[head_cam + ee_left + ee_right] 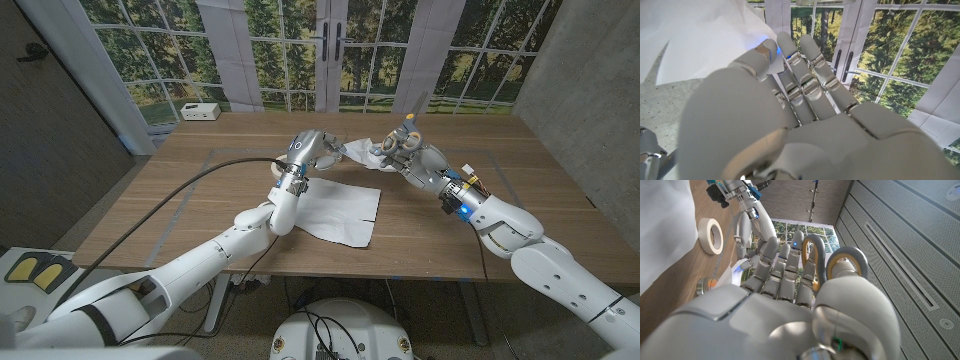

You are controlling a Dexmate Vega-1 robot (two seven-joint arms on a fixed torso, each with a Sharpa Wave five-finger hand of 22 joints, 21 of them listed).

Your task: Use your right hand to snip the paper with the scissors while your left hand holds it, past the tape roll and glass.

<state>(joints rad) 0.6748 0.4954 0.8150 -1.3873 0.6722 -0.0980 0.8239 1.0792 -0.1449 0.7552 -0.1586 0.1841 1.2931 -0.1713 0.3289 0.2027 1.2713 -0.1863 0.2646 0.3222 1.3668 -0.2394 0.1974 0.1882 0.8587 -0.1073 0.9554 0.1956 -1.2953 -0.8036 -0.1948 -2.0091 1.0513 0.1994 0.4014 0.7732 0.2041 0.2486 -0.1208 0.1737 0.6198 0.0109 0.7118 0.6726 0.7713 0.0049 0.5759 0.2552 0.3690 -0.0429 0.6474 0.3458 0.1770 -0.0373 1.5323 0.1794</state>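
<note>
Reaching in from both bottom corners over the wooden table (200, 170), left hand (305, 150) pinching a small lifted piece of white paper (340, 205), right hand (405, 150) gripping the grey-and-yellow scissors (832, 260) through their loops. Standing before tall windows (290, 50) showing trees. Meeting at the raised piece, a separate sheet lying below the left wrist; tape roll (710, 235) resting beside the sheet.

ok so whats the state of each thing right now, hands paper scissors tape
left hand: raised, holding a small piece of paper
right hand: gripping the scissors by the handles
paper: small piece lifted, a separate sheet lying on the table
scissors: held, blades visible
tape roll: lying flat, untouched
</note>
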